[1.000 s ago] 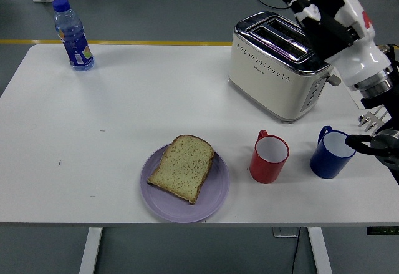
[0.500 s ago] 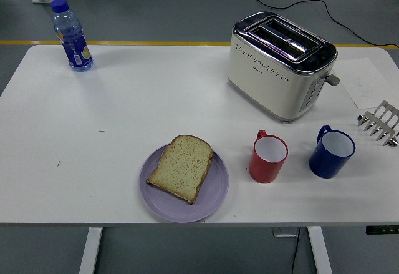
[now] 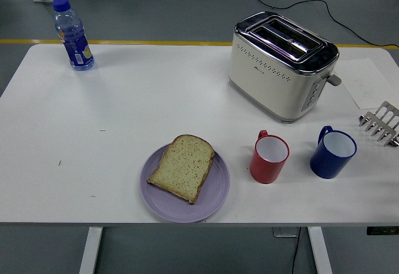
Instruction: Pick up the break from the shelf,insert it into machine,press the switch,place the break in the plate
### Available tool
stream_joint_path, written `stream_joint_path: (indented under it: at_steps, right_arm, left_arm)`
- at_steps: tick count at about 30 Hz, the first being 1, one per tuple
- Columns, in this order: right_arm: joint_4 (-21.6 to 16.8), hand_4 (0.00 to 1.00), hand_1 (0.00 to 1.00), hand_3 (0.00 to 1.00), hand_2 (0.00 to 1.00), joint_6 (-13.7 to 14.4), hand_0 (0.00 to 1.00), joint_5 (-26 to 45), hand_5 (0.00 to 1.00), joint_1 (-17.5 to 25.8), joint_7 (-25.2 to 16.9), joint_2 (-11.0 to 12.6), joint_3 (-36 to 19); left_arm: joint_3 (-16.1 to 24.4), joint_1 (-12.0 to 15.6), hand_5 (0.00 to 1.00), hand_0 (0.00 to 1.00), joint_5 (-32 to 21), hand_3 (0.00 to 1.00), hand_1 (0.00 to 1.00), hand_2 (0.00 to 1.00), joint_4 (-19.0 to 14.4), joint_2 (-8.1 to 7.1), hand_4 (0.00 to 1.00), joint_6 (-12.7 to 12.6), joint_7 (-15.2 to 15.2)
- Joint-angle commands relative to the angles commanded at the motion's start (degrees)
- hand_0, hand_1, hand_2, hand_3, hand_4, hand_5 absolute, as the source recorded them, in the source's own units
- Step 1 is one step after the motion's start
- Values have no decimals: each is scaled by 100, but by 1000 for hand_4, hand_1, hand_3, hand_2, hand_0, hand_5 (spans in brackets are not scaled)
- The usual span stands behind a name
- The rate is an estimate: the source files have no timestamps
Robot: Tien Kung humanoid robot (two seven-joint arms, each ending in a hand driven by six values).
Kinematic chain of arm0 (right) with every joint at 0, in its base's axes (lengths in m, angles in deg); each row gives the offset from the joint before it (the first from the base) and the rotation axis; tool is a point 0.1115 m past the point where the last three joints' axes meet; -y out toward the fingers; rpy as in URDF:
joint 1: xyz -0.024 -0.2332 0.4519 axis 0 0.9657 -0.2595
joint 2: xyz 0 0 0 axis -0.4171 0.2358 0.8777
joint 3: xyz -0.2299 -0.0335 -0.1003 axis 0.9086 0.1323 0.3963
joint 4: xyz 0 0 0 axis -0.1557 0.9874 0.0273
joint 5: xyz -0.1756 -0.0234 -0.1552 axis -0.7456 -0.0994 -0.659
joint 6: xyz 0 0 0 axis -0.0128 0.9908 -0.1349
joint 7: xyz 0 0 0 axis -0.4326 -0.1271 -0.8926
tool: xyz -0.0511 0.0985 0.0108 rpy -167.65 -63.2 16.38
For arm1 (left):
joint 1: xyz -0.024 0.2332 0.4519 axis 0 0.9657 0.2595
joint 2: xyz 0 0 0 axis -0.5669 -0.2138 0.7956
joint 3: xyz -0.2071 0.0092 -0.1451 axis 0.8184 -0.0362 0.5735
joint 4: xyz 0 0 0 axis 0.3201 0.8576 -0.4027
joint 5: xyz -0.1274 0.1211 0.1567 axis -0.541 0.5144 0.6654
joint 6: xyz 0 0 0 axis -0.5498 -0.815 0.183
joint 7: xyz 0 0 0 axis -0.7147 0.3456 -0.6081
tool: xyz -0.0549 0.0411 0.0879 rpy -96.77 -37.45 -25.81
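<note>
The white and black right arm that reached in over the toaster (image 3: 282,65) a second ago is gone from the picture, and half a second ago it was already out; since then nothing on the counter (image 3: 124,112) has shifted. No robot hand shows in the head view, so whether either is wide or narrow cannot be told.

The slice of bread (image 3: 182,167) lies flat on the purple plate (image 3: 212,202), near the counter's front edge and a little left of the middle. The plate's near rim sits just inside that edge. Just right of the plate stands the red mug (image 3: 269,158), and right of that, apart from it, the blue mug (image 3: 333,153), both upright and open at the top. Behind the mugs the toaster stands at the far right, its two slots open and its lever side turned toward the right edge. The metal rack (image 3: 380,123) is cut off by the picture's right edge, next to a sheet of paper (image 3: 368,82). A water bottle (image 3: 73,34) stands upright at the far left corner. The whole left half of the counter, between bottle and plate, is bare white surface.
</note>
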Motion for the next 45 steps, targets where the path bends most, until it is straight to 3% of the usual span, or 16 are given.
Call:
stream_joint_path:
  at_steps: [8,26,29,32,39,41,45]
  right_arm:
    - [200,519,737,701,741,-32,775,91,350,399,68,-146,-300]
    - [275,500,736,697,739,-84,774,-112,370,1100,260,-516,-762]
    - [261,499,720,684,719,-1,765,-180,372,1138,484,-582,-835]
    - [266,499,720,684,719,-97,765,-70,372,1183,746,-658,-923]
    - [295,488,692,654,706,147,743,-188,363,1244,1479,-815,-1099]
    - [319,443,647,621,683,109,701,-203,308,1237,1558,-893,-1160]
    - [347,443,647,621,683,70,701,-194,308,1241,1592,-925,-1176]
  left_arm:
    - [-12,13,832,681,-21,559,691,677,0,17,288,1,10]
    - [130,155,833,681,268,559,692,677,0,43,288,37,-9]
    - [200,170,833,681,349,559,692,677,0,42,288,39,-15]
    - [269,187,833,681,440,559,692,677,0,46,288,43,-21]
    - [323,221,834,681,557,560,692,677,0,38,289,70,-34]
    - [371,226,835,681,628,559,692,677,0,35,289,79,-42]
    - [409,246,835,681,674,559,692,677,0,32,289,83,-49]
